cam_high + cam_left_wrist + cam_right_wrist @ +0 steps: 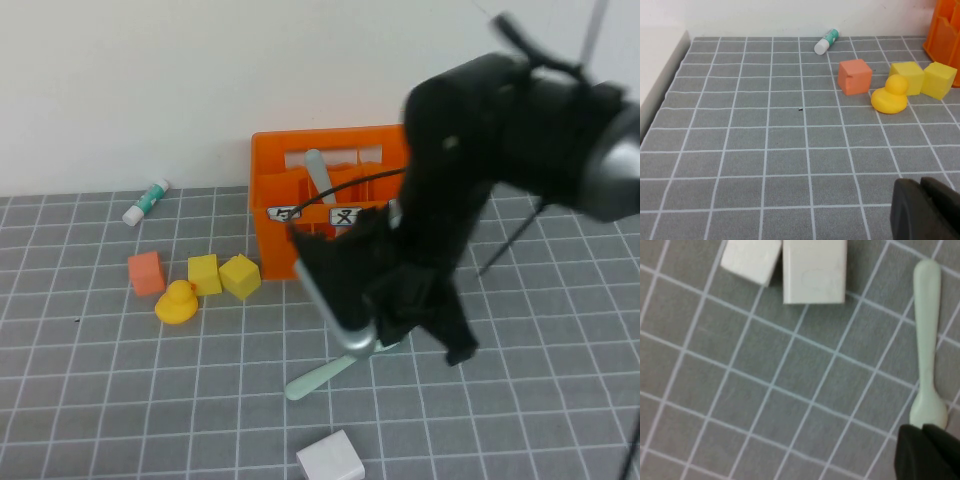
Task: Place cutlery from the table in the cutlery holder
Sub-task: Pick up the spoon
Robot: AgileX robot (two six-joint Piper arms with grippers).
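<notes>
A pale mint-green spoon (322,377) lies flat on the grey gridded table (120,400), in front of the orange cutlery holder (275,245). My right gripper (923,427) reaches down over it. Its dark fingers are shut at the spoon's (927,340) wide end, which runs under their tips. In the high view the right gripper (385,342) hides that end. Another mint-green handle (318,172) stands inside the holder. My left gripper (921,181) hovers shut and empty over bare table, far from the spoon.
An orange cube (146,272), two yellow cubes (222,274) and a yellow duck (177,302) sit left of the holder. A white-and-green tube (146,201) lies by the wall. White blocks (814,270) rest near the spoon's handle end, one at the front edge (330,458).
</notes>
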